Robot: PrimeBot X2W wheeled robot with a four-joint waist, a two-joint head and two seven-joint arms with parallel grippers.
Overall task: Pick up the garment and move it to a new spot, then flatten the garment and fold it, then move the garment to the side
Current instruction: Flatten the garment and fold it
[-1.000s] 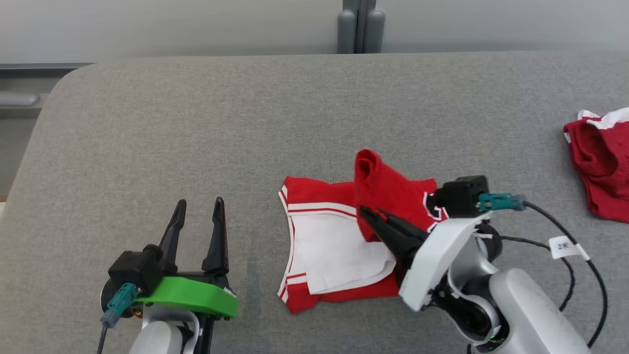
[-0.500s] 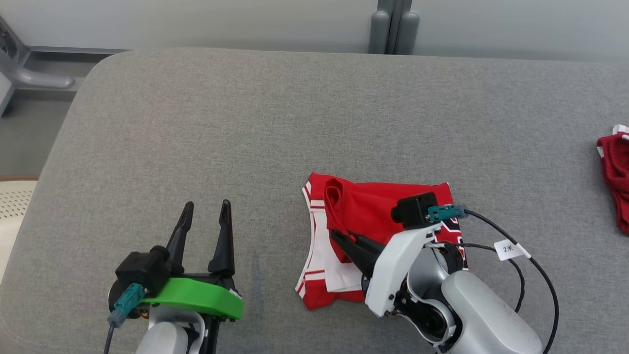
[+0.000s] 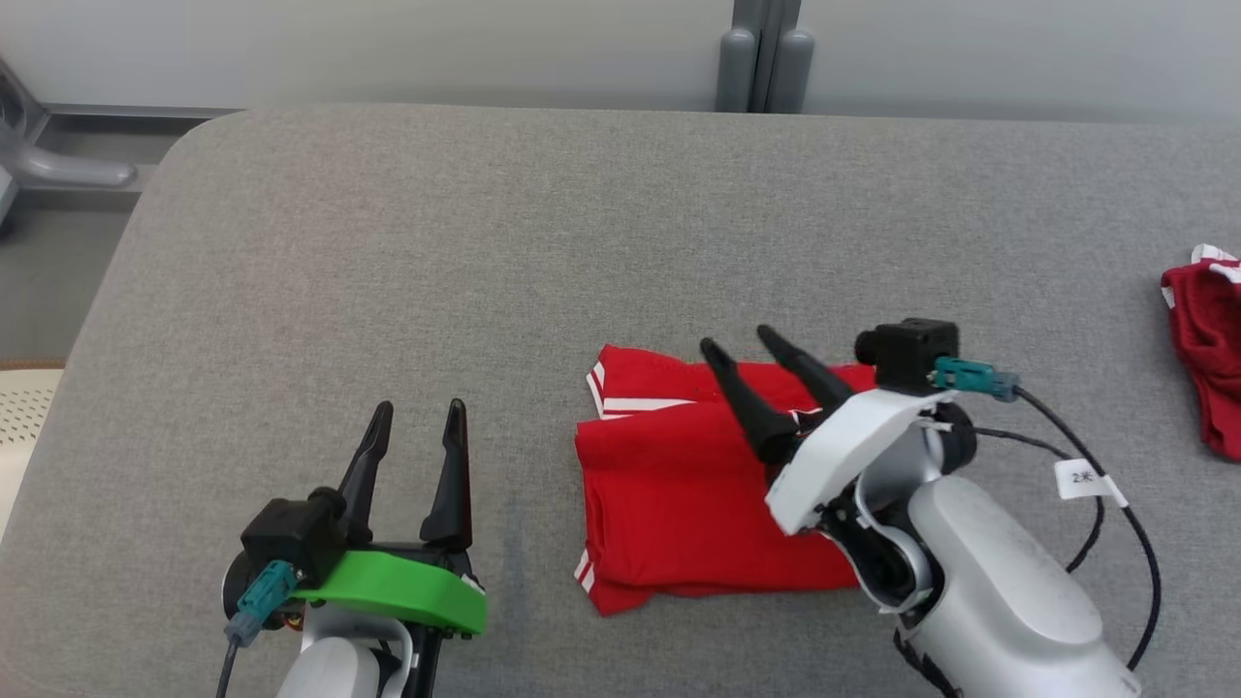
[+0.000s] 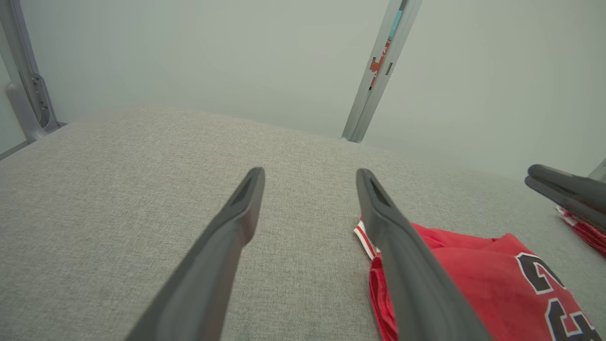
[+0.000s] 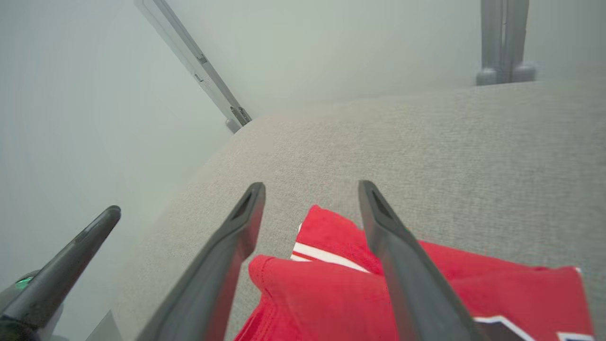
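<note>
The garment is a red jersey with white stripes and a dark number, lying folded flat on the grey table right of centre. My right gripper stands open over its far right part, fingers pointing away, holding nothing. The right wrist view has the red fold lying below the open right gripper. My left gripper is open to the left of the garment, apart from it. In the left wrist view, the open left gripper has the garment just to its right.
A second red and white cloth lies crumpled at the table's right edge. A grey post stands behind the table's far edge. The table's rounded corner is at the far left, with a cream perforated thing beyond the left edge.
My right gripper has opened and let go of the red flap, which now lies flat over the white inner side. The gripper has moved sideways over the cloth. The camera has shifted slightly.
</note>
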